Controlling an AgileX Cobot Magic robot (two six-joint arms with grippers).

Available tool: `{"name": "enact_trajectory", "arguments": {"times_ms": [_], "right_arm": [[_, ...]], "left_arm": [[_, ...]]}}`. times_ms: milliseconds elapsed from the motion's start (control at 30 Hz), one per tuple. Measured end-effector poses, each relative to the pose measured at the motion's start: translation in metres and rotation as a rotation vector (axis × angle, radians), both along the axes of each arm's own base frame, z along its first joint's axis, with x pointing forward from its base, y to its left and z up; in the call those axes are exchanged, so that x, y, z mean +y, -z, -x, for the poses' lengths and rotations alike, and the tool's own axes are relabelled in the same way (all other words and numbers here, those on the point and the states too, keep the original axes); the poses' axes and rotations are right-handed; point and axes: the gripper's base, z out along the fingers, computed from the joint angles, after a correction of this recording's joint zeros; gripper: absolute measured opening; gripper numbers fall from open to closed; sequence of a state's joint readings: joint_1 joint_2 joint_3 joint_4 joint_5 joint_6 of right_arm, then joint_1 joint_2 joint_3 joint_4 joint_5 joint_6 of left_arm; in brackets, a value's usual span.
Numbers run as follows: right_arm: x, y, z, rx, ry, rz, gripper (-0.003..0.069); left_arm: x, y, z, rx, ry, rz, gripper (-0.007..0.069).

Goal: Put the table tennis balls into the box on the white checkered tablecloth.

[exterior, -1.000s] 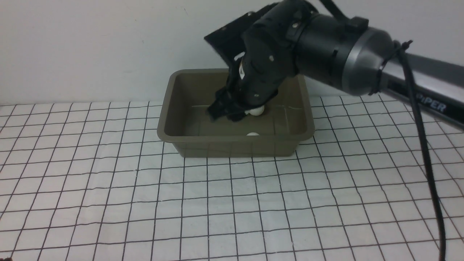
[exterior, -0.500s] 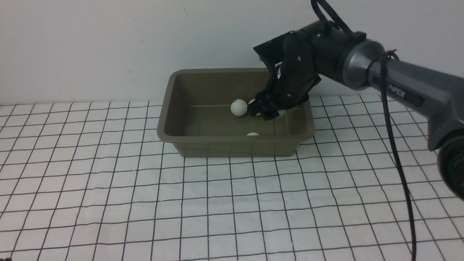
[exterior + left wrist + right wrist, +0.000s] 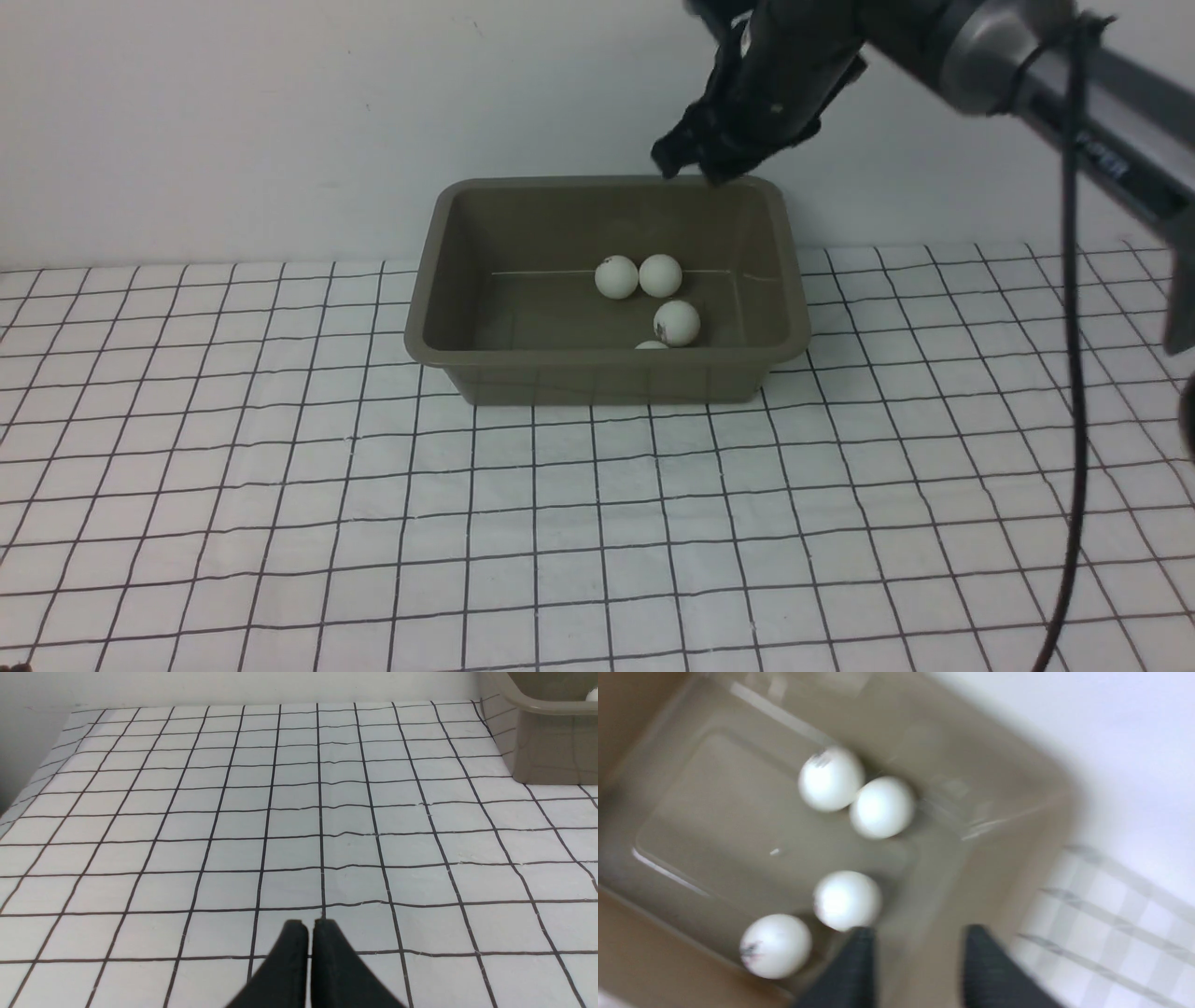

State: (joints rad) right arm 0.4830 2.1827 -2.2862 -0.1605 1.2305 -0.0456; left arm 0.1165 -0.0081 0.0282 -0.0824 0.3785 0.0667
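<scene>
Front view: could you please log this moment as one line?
white table tennis balls: four in olive-brown plastic tub | right gripper: open, empty | left gripper: shut

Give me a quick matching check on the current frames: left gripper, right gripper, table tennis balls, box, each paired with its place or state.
Things:
1. left gripper
2. right gripper
3. table tennis balls
4. box

States:
A. resting on the white checkered tablecloth
B. open, empty, raised above the far rim
C. shut, low over bare cloth
D. all four lying inside the tub

Pairs: 1-C, 2-B, 3-D, 4-A
</scene>
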Motion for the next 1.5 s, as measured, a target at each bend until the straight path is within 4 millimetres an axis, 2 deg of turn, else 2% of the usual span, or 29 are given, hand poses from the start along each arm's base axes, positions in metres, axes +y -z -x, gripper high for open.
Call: {"name": "enact_trajectory", "arguments": {"times_ms": [33,67,100,133,200,267,333,433,500,567,700,800,833,867,1000,1033,1067,1100,1133,1167,1200,1300,1367,1500], "right_arm": [[-0.001,-0.003,0.001,-0.008,0.001,0.000,0.0185],[-0.010,-0.032,0.012,-0.065,0.008,0.009,0.0092],[-0.017,-0.054,0.021,-0.113,0.017,0.011,0.0036],[-0.020,-0.064,0.026,-0.136,0.019,0.007,0.0021],[-0.033,-0.100,0.045,-0.217,0.030,-0.001,-0.0003],[-0.047,-0.134,0.068,-0.296,0.037,-0.015,-0.0013],[-0.058,-0.160,0.088,-0.352,0.040,-0.035,-0.0015],[-0.074,-0.192,0.118,-0.425,0.043,-0.066,-0.0015],[-0.083,-0.206,0.135,-0.460,0.041,-0.079,-0.0015],[-0.096,-0.221,0.160,-0.495,0.035,-0.085,-0.0015],[-0.117,-0.231,0.200,-0.519,0.030,-0.084,-0.0015],[-0.129,-0.224,0.222,-0.496,0.028,-0.071,-0.0016],[-0.131,-0.218,0.225,-0.484,0.024,-0.063,-0.0016],[-0.139,-0.212,0.241,-0.496,0.019,-0.070,-0.0016],[-0.150,-0.185,0.266,-0.521,0.009,-0.101,-0.0016],[-0.156,-0.167,0.280,-0.530,0.004,-0.117,-0.0016],[-0.159,-0.161,0.287,-0.542,0.002,-0.127,-0.0016],[-0.163,-0.140,0.297,-0.546,-0.003,-0.145,-0.0016],[-0.165,-0.125,0.302,-0.536,-0.006,-0.146,-0.0016],[-0.165,-0.126,0.302,-0.541,-0.004,-0.153,-0.0016],[-0.166,-0.104,0.306,-0.521,-0.012,-0.149,-0.0016],[-0.170,-0.058,0.317,-0.496,-0.017,-0.171,-0.0016],[-0.171,-0.035,0.322,-0.486,-0.016,-0.193,-0.0016],[-0.171,-0.007,0.327,-0.483,-0.018,-0.230,-0.0016]], "left_arm": [[0.000,0.000,0.000,0.000,0.000,0.000,-0.0004],[0.000,0.000,0.000,0.000,0.000,0.000,-0.0004],[0.000,0.000,0.000,0.000,0.000,0.000,-0.0004],[0.000,0.000,0.000,0.000,0.000,0.000,-0.0004],[0.000,0.000,0.000,0.000,0.000,0.000,-0.0004],[0.000,0.000,0.000,0.000,0.000,0.000,-0.0004],[0.000,0.000,0.000,0.000,0.000,0.000,-0.0004],[0.000,0.000,0.000,0.000,0.000,0.000,-0.0004],[0.000,0.000,0.000,0.000,0.000,0.000,-0.0004],[0.000,0.000,0.000,0.000,0.000,0.000,-0.0004],[0.000,0.000,0.000,0.000,0.000,0.000,-0.0004],[0.000,0.000,0.000,0.000,0.000,0.000,-0.0004],[0.000,0.000,0.000,0.000,0.000,0.000,-0.0004],[0.000,0.000,0.000,0.000,0.000,0.000,-0.0004],[0.000,0.000,0.000,0.000,0.000,0.000,-0.0004],[0.000,0.000,0.000,0.000,0.000,0.000,-0.0004],[0.000,0.000,0.000,0.000,0.000,0.000,-0.0004],[0.000,0.000,0.000,0.000,0.000,0.000,-0.0004],[0.000,0.000,0.000,0.000,0.000,0.000,-0.0004],[0.000,0.000,0.000,0.000,0.000,0.000,-0.0004],[0.000,0.000,0.000,0.000,0.000,0.000,-0.0004],[0.000,0.000,0.000,0.000,0.000,0.000,-0.0004],[0.000,0.000,0.000,0.000,0.000,0.000,-0.0004],[0.000,0.000,0.000,0.000,0.000,0.000,-0.0004]]}}
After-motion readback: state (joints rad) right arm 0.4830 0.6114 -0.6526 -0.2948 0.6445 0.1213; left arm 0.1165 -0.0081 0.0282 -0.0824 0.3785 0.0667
